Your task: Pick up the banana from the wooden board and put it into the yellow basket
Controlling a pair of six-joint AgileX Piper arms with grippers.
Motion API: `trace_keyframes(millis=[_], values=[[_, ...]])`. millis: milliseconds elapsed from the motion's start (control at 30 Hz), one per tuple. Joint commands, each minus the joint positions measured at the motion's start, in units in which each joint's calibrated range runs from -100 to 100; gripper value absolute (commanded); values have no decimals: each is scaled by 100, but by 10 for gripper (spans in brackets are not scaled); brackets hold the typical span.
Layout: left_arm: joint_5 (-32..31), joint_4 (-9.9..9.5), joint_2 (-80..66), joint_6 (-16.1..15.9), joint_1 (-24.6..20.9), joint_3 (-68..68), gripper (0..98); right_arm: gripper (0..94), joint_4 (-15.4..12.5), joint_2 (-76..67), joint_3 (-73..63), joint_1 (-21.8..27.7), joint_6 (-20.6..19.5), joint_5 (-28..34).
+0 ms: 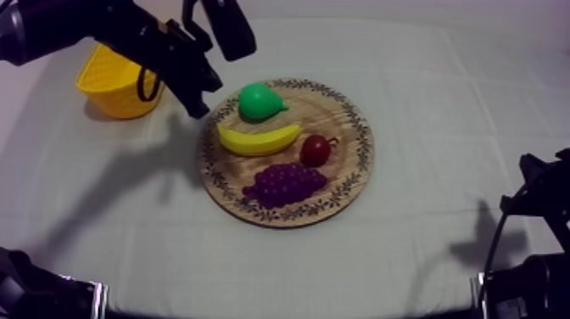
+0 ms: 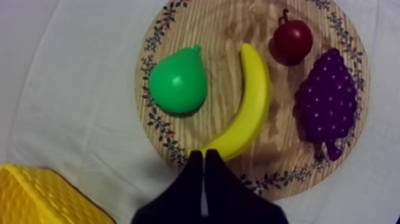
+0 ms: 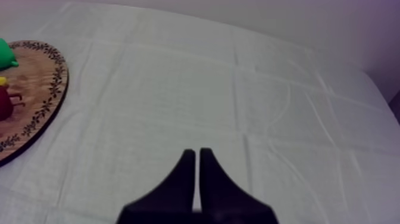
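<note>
A yellow banana point(image 1: 259, 138) point(image 2: 247, 107) lies curved across the middle of the round wooden board point(image 1: 343, 182) point(image 2: 226, 27). My left gripper point(image 1: 199, 106) point(image 2: 203, 158) is shut with nothing in it, its tip hanging over the board's rim just short of the banana's near end. The yellow basket point(image 1: 114, 82) point(image 2: 41, 196) stands at the far left, behind the left arm. My right gripper point(image 3: 197, 156) is shut on nothing, low at the right side over bare cloth, away from the board point(image 3: 41, 89).
On the board with the banana are a green pear point(image 1: 259, 101) point(image 2: 177, 83), a small red fruit point(image 1: 315, 151) point(image 2: 293, 39) and a bunch of purple grapes point(image 1: 284, 183) point(image 2: 328, 101). Bare cloth spreads right of the board and along the front.
</note>
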Motion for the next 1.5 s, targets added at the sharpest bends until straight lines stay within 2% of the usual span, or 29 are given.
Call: trace_keyframes(millis=[0, 233, 500, 733, 1067, 1100, 1167, 1200, 1233, 1300, 1467], values=[[-3, -14, 29, 4, 27, -8, 1, 2, 2, -2, -3, 2, 4, 0], [-65, 0, 154, 22, 92, 61, 1, 2, 2, -2, -3, 2, 4, 0], [-215, -76, 105, 348, 133, 165, 1, 2, 2, -2, -3, 2, 4, 0], [-257, -421, 53, 760, 270, 196, 2, 2, 2, -2, -3, 2, 4, 0], [-348, -425, -13, 739, 246, 357, 6, 2, 2, -2, -3, 2, 4, 0], [-376, -403, -18, 738, 232, 383, 58, 2, 2, -2, -3, 2, 4, 0], [-395, -342, -25, 615, 208, 435, 391, 2, 2, -2, -3, 2, 4, 0], [-401, -327, -26, 572, 206, 458, 505, 2, 2, -2, -3, 2, 4, 0], [-408, -321, -30, 532, 213, 487, 577, 2, 2, -2, -3, 2, 4, 0], [-444, -362, -32, 526, 246, 542, 645, 2, 2, -2, -3, 2, 4, 0], [-472, -483, -24, 631, 281, 590, 649, 2, 2, -2, -3, 2, 4, 0]])
